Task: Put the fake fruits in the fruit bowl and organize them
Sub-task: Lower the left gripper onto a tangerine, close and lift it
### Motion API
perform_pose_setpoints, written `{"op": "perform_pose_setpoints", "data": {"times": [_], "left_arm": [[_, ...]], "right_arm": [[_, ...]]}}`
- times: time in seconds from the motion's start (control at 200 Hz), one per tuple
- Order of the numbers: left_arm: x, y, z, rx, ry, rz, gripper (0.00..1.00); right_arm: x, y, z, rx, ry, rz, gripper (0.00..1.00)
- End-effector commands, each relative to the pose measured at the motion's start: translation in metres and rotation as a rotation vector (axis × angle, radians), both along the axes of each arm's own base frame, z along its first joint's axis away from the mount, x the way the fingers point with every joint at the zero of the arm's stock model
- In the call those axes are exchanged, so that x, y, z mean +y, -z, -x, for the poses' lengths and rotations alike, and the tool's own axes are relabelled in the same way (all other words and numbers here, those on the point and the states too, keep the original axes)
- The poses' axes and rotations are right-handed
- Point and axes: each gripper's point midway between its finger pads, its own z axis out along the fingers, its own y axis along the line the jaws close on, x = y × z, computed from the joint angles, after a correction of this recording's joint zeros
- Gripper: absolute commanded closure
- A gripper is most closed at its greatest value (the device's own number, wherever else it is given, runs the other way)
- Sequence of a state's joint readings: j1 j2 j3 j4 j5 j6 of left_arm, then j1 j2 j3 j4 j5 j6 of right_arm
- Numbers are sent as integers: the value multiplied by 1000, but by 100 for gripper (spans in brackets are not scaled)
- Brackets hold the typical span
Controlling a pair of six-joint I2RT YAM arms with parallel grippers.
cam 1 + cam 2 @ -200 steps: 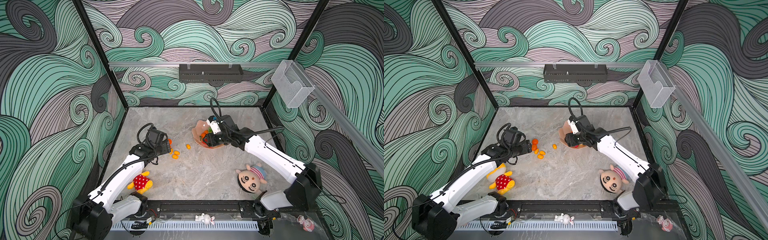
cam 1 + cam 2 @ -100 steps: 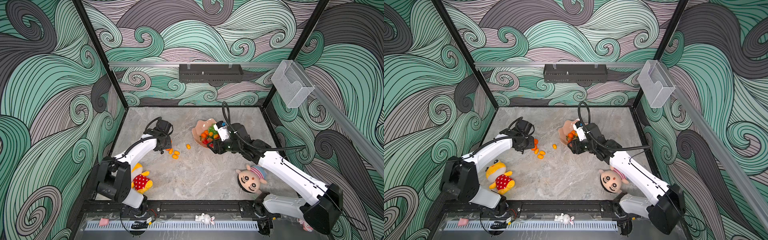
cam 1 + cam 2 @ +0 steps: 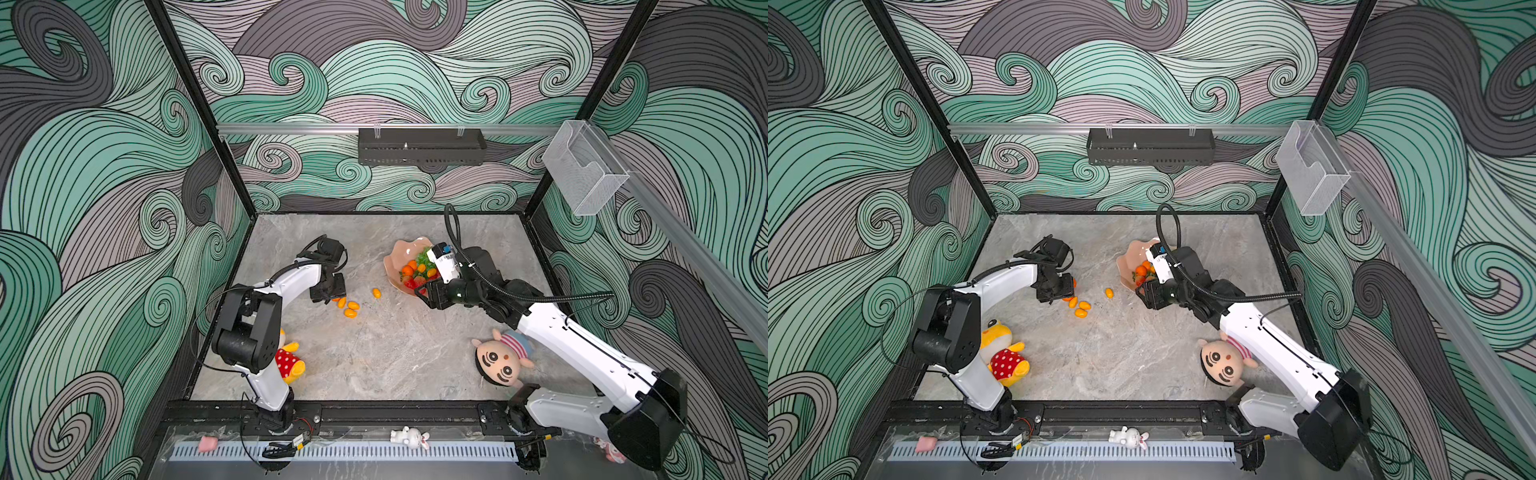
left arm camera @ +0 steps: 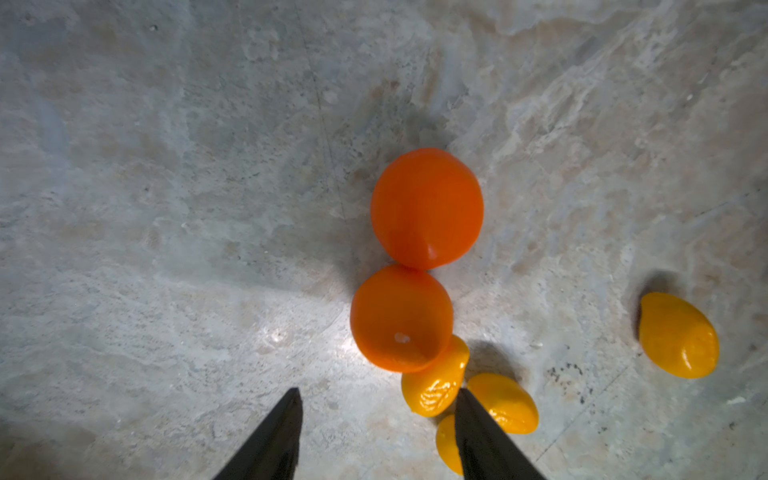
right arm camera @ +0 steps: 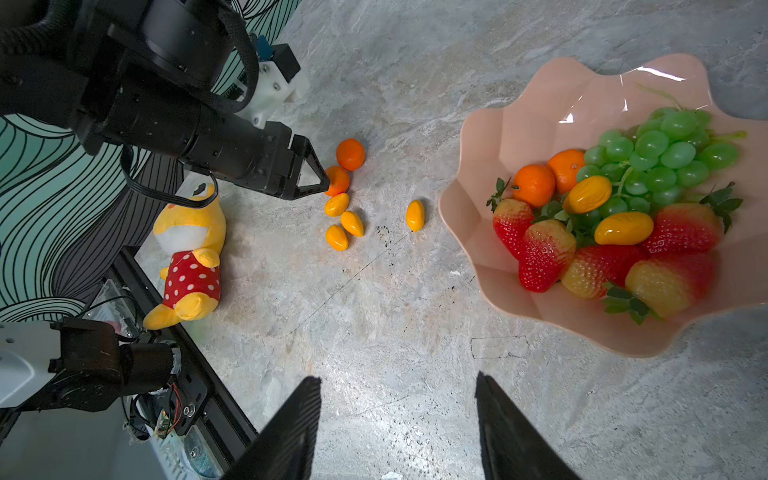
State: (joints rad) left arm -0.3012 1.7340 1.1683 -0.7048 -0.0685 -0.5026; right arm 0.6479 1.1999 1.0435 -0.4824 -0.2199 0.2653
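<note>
Pale salmon-pink glossy fruit bowl with scalloped rim: stands on the grey marble-patterned table, near the middle in both top views. Contents: one green plastic grape bunch, red plastic strawberries with green tops, two round orange tangerines, two oval yellow-orange kumquats. Loose on the table, left of the bowl: two further tangerines touching each other; three kumquats clustered just beside them; one kumquat apart, between cluster and bowl. Arm ends: left gripper low by the loose group, jaws moderately parted, nothing between them, the nearer tangerine just ahead of the gap; right gripper over bare table beside the bowl, jaws moderately parted, empty. Also present: yellow plush toy in red polka-dot top; round-faced doll in striped top, beside the right arm.
</note>
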Motion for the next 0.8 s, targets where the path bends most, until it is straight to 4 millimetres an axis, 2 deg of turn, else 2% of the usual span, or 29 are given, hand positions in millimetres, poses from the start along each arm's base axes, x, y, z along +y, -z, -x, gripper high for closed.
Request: {"op": "perform_pose_setpoints", "data": {"times": [0.0, 0.19, 0.48, 0.795], "left_arm": [[-4, -1, -9, 14, 14, 16, 38], [-2, 6, -16, 37, 13, -16, 38], [0, 22, -14, 91, 5, -32, 41], [-1, 29, -14, 113, 3, -36, 43]], "right_arm": [[-2, -6, 3, -18, -6, -2, 40], [-4, -5, 4, -18, -2, 2, 40], [-3, -5, 4, -10, 3, 3, 40], [-5, -2, 7, 3, 6, 4, 41]]}}
